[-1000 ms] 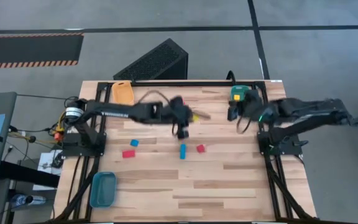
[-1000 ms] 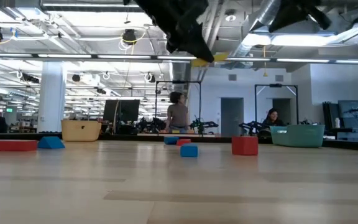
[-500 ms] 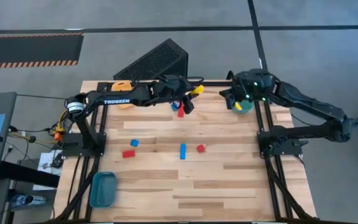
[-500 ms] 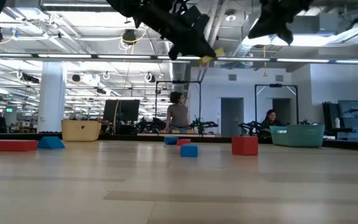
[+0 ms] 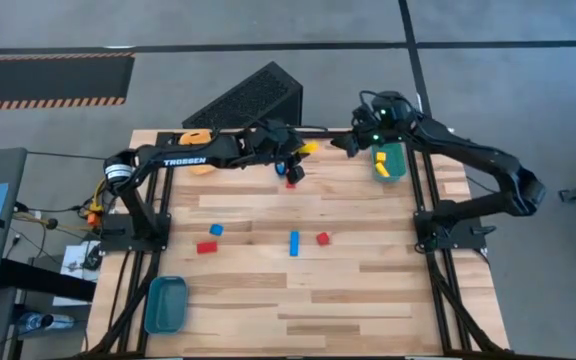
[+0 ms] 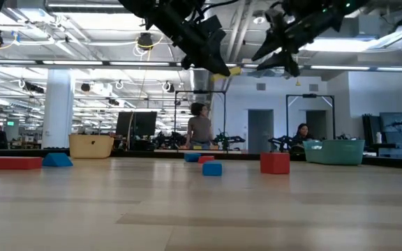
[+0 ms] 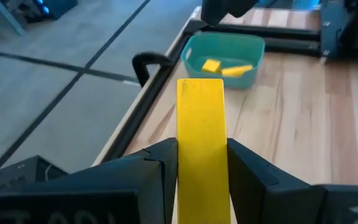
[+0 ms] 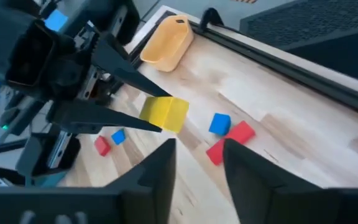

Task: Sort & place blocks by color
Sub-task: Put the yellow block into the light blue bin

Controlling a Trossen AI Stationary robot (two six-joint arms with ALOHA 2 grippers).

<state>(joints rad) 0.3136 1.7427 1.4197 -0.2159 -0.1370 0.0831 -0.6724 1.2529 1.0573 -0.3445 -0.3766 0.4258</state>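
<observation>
Item: yellow bar point(image 7: 200, 134), pinched in left gripper point(image 5: 303, 155), table's twelve o'clock edge. Right gripper point(image 8: 197, 165), fingers spread, faces it. Step: handover; next, a centred grasp toward green bin point(image 5: 396, 170).

left gripper point(image 5: 300, 160) carried yellow bar point(image 5: 309, 148) to far edge; right gripper point(image 5: 353, 140) left green bin point(image 5: 392, 160) | opened

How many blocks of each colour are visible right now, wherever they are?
Yellow blocks: 3
Blue blocks: 3
Red blocks: 3
Total: 9
</observation>
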